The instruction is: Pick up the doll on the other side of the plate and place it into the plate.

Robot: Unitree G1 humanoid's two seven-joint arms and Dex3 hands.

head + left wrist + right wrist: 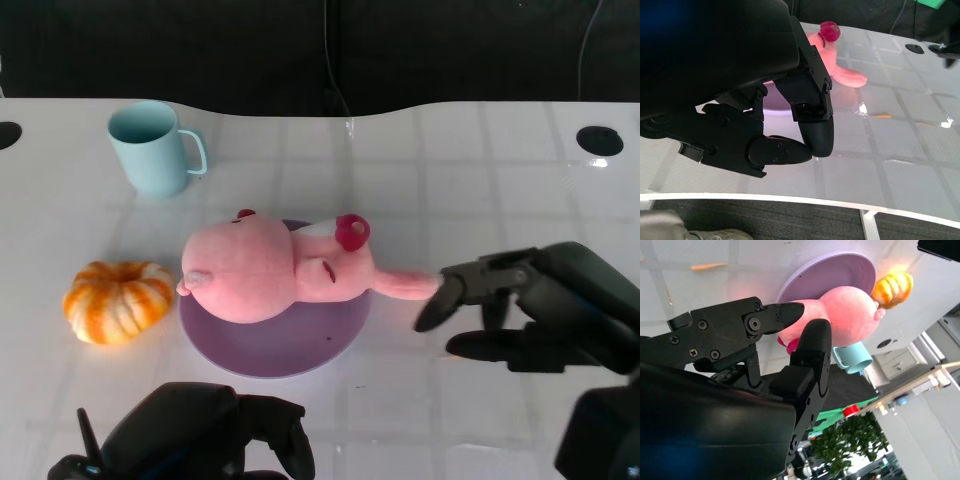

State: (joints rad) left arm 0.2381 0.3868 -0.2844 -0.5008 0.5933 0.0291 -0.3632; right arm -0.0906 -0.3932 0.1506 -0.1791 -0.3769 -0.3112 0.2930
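Head view first, from the near edge outward: the left robot hand [200, 435] sits low at the front of the white surface [480, 170], its fingers curled in on nothing, just short of the purple plate [290, 345]. The left wrist view shows the same thing, dark fingers [815, 130] folded toward the palm over bare tabletop, with the plate's pale rim and the doll's pink limb beyond them. A little farther in, on the right, the right robot hand [500, 310] is off the plate's right side, fingers parted and grasping nothing; one fingertip reaches close to the tip of the pink doll's [275, 270] outstretched limb, though whether it touches I cannot tell. The right wrist view has two fingers [810, 355] spread in front of the doll, a gap between them. The doll itself lies on its side in the plate, its big round head over the left part, a magenta bow on it toward the far rim, and one limb hanging out past the right rim over the surface. Left of the plate, apart from it, rests a small orange pumpkin [118, 300]. Farthest back, toward the left, stands a light blue mug [152, 148], upright, handle to the right.
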